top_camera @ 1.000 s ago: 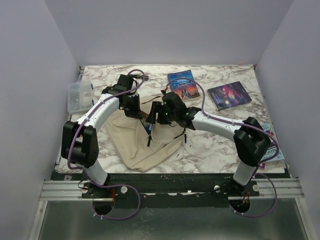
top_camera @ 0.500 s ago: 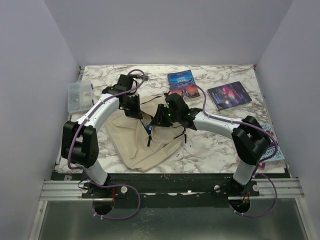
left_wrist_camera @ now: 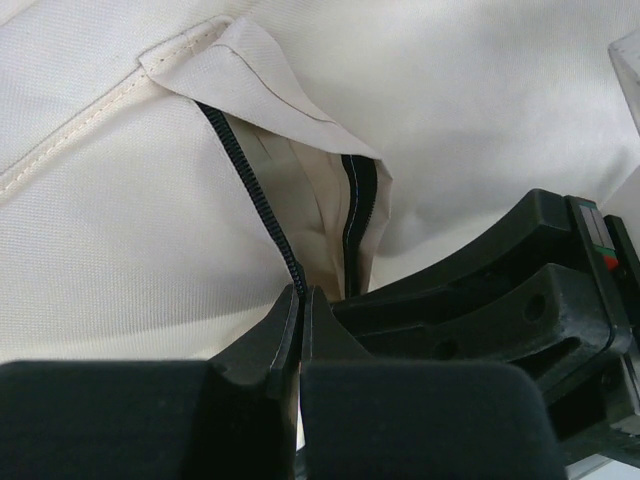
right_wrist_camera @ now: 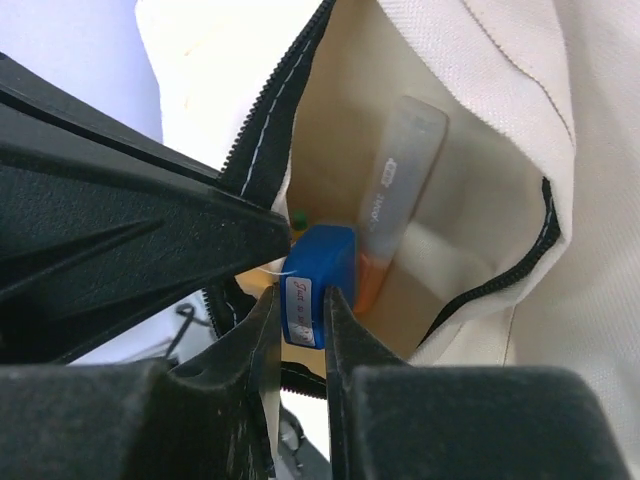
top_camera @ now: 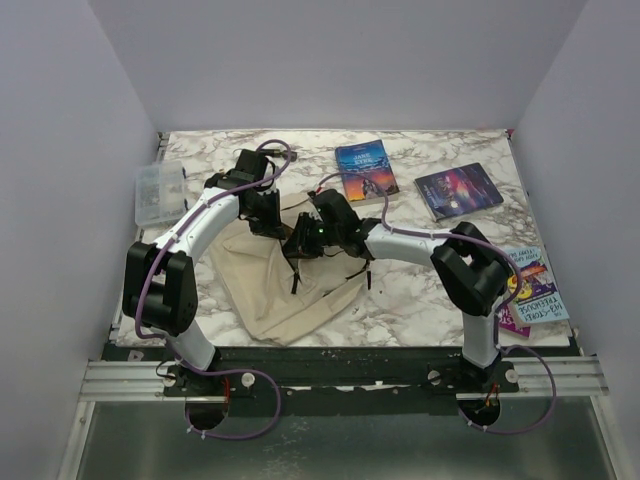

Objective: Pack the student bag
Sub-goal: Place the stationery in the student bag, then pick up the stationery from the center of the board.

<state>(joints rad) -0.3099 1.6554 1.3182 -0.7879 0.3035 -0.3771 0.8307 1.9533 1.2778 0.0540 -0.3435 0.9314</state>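
Where the bag lies: soft beige canvas student bag (top_camera: 265,295) with black zips, slumped flat on the white marble-patterned table (top_camera: 430,300), left of centre, both arms bent over its upper end.
Opening: zipped pocket mouth (right_wrist_camera: 345,150), lips parted, black zip teeth down both sides.
Contents seen: translucent plastic tube (right_wrist_camera: 405,165) lying in the pocket, something orange under its near end; what it is cannot be told.
Right gripper (right_wrist_camera: 303,300): fingers drawn in close, clamped on a small blue block with a white label (right_wrist_camera: 320,270), held right at the pocket mouth.
Left gripper (left_wrist_camera: 300,305): fingers nearly together, pinching the zip edge of the pocket and holding that lip up.
Bearing: pocket lies straight ahead of the right fingertips, the block on its threshold, just beside the tube's near end.
Long axis: pocket slit runs away from the right wrist camera, and the tube lies along it.
Nearer arm: both touch the bag, but only the right carries an item.
Next move, as judged: push the block forward along the slit and let go; the held lip must not sag shut.
Round about: clear plastic box (top_camera: 160,190) at the left edge; blue-covered book (top_camera: 365,168) and dark-covered book (top_camera: 458,190) beyond the bag; colourful books (top_camera: 530,290) at the right edge.
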